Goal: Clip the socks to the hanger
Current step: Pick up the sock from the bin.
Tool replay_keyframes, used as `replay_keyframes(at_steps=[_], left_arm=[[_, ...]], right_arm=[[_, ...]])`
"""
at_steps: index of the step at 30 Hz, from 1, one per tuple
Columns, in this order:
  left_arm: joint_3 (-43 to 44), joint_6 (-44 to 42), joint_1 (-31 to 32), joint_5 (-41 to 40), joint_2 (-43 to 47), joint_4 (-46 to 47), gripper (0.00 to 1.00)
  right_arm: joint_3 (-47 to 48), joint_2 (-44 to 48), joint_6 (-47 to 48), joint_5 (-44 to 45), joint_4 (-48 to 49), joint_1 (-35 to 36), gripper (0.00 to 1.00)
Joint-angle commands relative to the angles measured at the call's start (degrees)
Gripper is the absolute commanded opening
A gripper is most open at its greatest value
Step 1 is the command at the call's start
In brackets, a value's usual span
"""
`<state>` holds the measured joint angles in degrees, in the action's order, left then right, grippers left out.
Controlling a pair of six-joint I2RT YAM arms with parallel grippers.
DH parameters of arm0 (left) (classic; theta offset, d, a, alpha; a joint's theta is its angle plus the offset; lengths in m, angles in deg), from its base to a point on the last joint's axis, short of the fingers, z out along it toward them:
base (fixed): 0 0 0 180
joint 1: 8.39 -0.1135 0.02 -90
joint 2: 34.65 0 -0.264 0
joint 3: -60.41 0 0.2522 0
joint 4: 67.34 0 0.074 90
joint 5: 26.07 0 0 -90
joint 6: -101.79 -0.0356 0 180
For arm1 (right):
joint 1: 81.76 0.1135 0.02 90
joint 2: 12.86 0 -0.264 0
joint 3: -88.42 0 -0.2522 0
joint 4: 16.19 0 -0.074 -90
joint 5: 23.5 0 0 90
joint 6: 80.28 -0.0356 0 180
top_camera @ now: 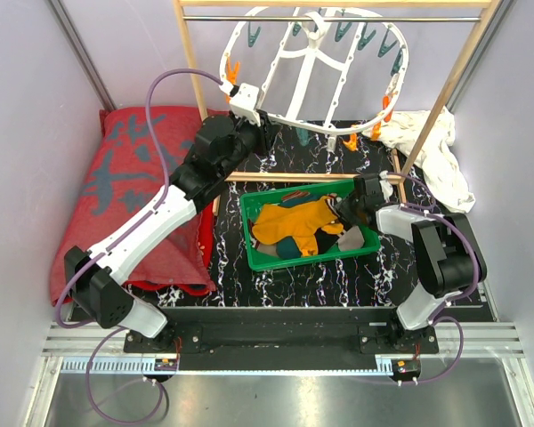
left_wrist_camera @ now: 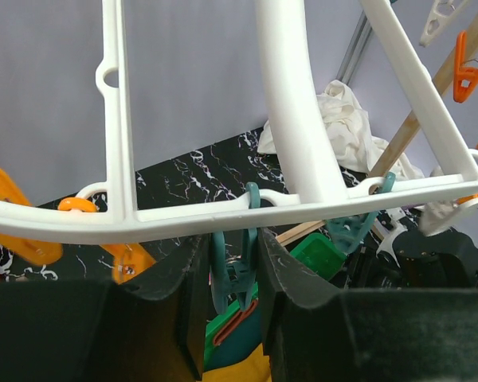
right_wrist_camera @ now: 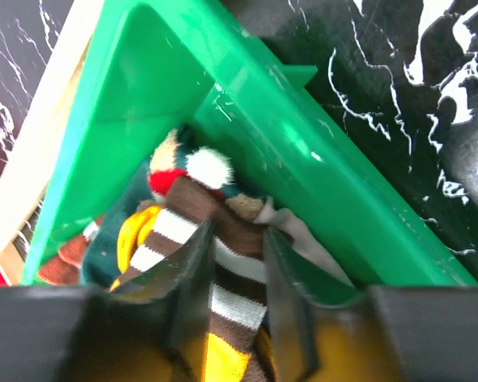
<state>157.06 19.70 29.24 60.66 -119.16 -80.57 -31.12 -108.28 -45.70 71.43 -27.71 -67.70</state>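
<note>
left gripper [left_wrist_camera: 233, 239]: raised to the near rim of the frame, my fingers narrowed onto one peg, pads against both its sides, presumably to squeeze it open for a sock.
teal plastic clothes peg [left_wrist_camera: 223, 274]: hangs from a loop under the rim, held between my left fingers; I cannot tell whether its mouth is open.
white oval openwork plastic hanger [top_camera: 316, 53]: hooked on the bar of the light wooden rack frame [top_camera: 191, 62], tilted, so its pegs dangle within my reach.
right gripper [right_wrist_camera: 237, 232]: down inside the bin, fingers closing on a striped cuff, the firm end that suits clipping.
mustard-yellow fabric sock with a brown-and-white striped cuff [right_wrist_camera: 239, 286]: lying in the bin, not yet lifted to the peg.
dark teal sock [top_camera: 289, 249]: in the bin under the mustard one, waiting.
green plastic bin [right_wrist_camera: 263, 103]: on the black marbled tabletop below the hanger, holding the socks together.
</note>
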Motion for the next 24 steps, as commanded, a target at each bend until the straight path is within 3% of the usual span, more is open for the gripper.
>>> replay_keyframes(at_steps=[1,4,9,18,24], left_arm=[[2.4,-0.3,0.3,-0.6,-1.1,-2.6,0.0],[2.9,0.1,0.3,-0.2,-1.4,-3.1,0.0],[3.9,0.4,0.3,-0.1,-1.4,-4.3,0.0],[5.0,1.9,0.3,-0.6,-1.4,-5.3,0.0],[5.6,4.3,0.3,0.6,-1.6,-4.8,0.0]], right_arm=[[-0.1,0.7,0.3,-1.2,5.3,0.3,0.3],[-1.3,4.2,3.5,-0.8,5.3,0.3,0.14],[-2.4,10.2,8.7,-0.4,2.8,0.5,0.01],[-2.8,21.8,20.8,-3.1,-0.6,2.4,0.0],[-3.8,32.3,32.3,-6.2,-0.8,8.2,0.0]])
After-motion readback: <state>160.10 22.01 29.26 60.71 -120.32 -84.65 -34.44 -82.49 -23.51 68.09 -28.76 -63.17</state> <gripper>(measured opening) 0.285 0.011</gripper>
